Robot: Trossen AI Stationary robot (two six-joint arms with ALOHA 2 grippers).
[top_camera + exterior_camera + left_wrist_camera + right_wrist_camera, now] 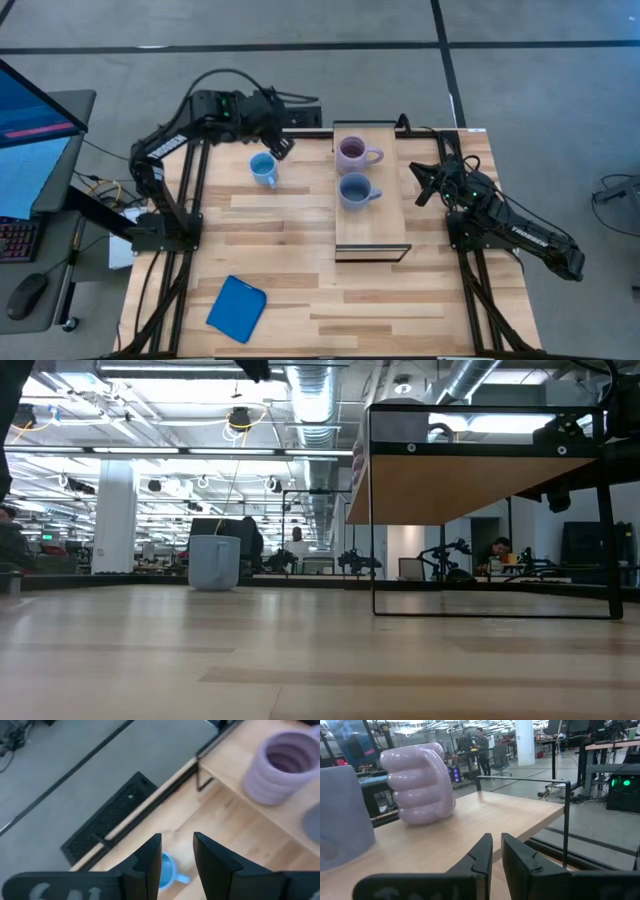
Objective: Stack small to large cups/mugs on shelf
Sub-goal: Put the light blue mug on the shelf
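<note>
You had two dark, near-black jointed arms, the left arm (175,140) at the frame's left, the right arm (520,232) at its right. Black cables looped off the left arm's upper links. White lettering ran along each arm's link, too small to read. Each wrist view showed two matte dark angular fingers (150,862) with faint pale markings below.

- a bright light blue mug (214,563) just sits on the slatted wooden tabletop (300,660)
- the light-wood shelf board on thin dark legs (470,485) is well off beside it
</note>
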